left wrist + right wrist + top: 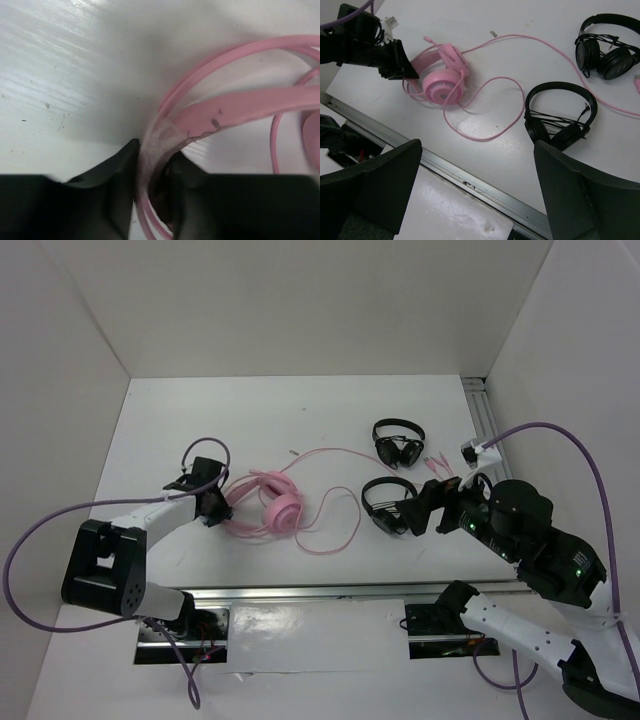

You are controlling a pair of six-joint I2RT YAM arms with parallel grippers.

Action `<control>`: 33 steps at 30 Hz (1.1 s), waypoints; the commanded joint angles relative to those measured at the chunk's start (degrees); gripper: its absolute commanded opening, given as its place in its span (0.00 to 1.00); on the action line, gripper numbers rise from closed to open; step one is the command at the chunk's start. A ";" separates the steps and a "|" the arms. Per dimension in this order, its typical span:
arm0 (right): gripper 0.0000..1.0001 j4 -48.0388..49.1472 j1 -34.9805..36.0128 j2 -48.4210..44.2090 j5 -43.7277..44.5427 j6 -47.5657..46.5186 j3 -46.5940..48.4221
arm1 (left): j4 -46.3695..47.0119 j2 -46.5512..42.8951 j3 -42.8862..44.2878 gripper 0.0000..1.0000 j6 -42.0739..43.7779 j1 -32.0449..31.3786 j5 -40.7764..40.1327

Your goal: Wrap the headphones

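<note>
Wrap job at the grab stage: the large pink over-ear headphones (270, 502) with round padded cups and a double-wire headband lie flat left of centre on the white desk (300, 410). The left tool (152, 160) is closed around the headband at the frame's left edge of the headset. It appears to pinch the band, though the blurred close view leaves the firmness of that hold uncertain. The right tool (477, 147) hangs released, jaws wide, right of centre. The headset looks light and its plastic smooth, and the springy band is likely to flex or slip under a narrow pinch. The band or a cup's stiff rim seems the sounder hold, leaving the free arm to gather the wire. The long thin pink cable (523, 99) is limp. It loops loosely toward the lower middle of the overhead view, then trails to the upper right, so it should coil easily but will snag or kink if tugged. Two smaller black on-ear headphones sit on that path, one at upper right (398, 443) and one just ahead of the right tool (388, 505). The cable runs between them and could drag either along.
</note>
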 commanded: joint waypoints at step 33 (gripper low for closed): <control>1.00 67.76 0.54 20.45 -49.97 -14.54 -16.56 | -57.60 -10.70 89.98 0.00 13.50 -8.26 -12.02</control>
